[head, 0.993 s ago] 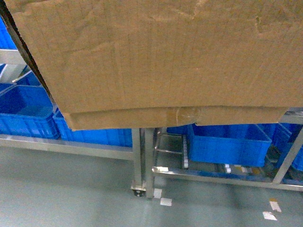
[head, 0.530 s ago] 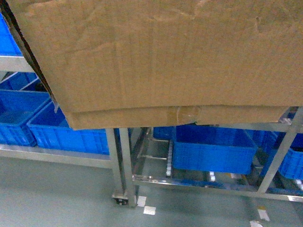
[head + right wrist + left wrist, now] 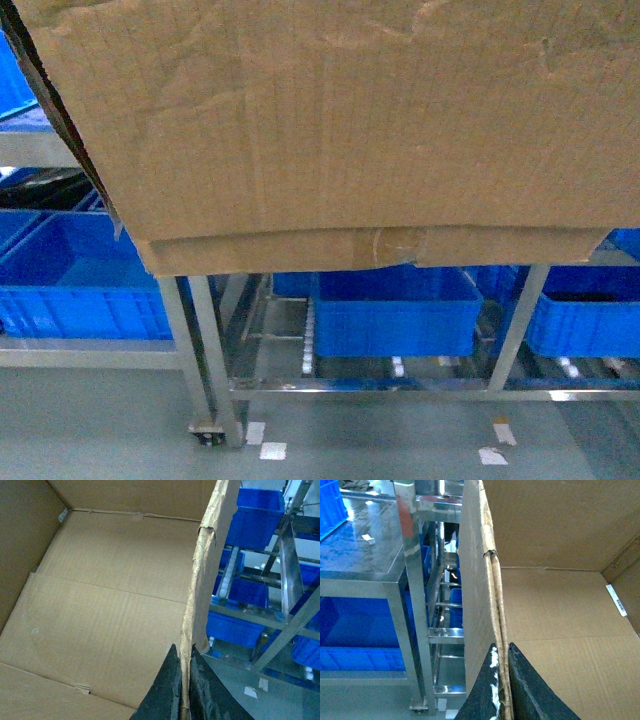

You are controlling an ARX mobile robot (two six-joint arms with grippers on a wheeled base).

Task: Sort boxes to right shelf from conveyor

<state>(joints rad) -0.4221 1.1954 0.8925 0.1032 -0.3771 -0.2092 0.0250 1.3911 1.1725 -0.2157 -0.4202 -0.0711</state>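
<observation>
Both tools pinch the cardboard box: the left tool its left wall, the right tool its right wall. The box hides both arms from the head camera and covers the upper part of the steel shelf.

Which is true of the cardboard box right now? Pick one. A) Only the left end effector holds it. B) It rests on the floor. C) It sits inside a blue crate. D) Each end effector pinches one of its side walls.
D: the left end effector and right end effector each clamp a torn wall edge of the cardboard box, which is held up in front of the rack.
</observation>
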